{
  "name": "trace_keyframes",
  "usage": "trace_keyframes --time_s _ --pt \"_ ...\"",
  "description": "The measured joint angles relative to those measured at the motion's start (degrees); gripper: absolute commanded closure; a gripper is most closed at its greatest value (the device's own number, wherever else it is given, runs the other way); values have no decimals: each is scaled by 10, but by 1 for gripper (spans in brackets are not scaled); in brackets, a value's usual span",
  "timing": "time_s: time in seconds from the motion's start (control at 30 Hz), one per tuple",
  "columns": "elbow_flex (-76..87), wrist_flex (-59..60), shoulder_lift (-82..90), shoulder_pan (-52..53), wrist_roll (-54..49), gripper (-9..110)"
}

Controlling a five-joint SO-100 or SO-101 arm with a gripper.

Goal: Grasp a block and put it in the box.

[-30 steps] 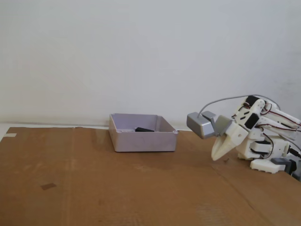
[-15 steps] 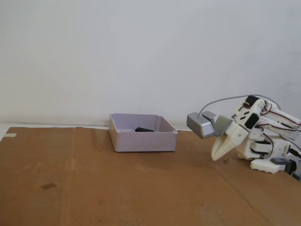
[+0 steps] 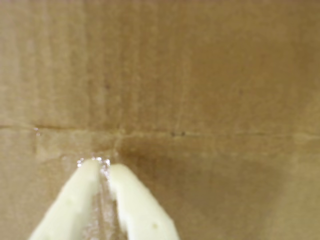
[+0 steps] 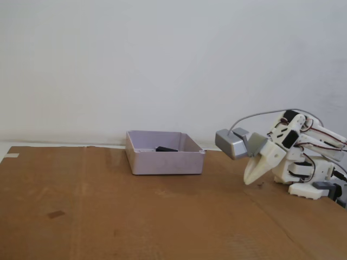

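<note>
Here, in the fixed view, a bare sheet of brown cardboard covers the table, a small dark smudge marking it at far left. Left of centre, at the sheet's back edge, sits a shallow pale lilac box, open at the top, with a dark block lying inside near its rear wall. To the right, well apart from the box, the white arm is folded low over its base, a grey camera housing jutting toward the box and the gripper pointing down at the cardboard, its tips close to the surface. In the wrist view, the two cream fingers rise from the bottom edge and meet at their tips, pressed together with nothing between them, above a crease in the cardboard.
</note>
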Motion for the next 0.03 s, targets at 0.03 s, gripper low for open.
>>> trace_keyframes --time_s 0.03 --pt "0 0 0 0 0 101"
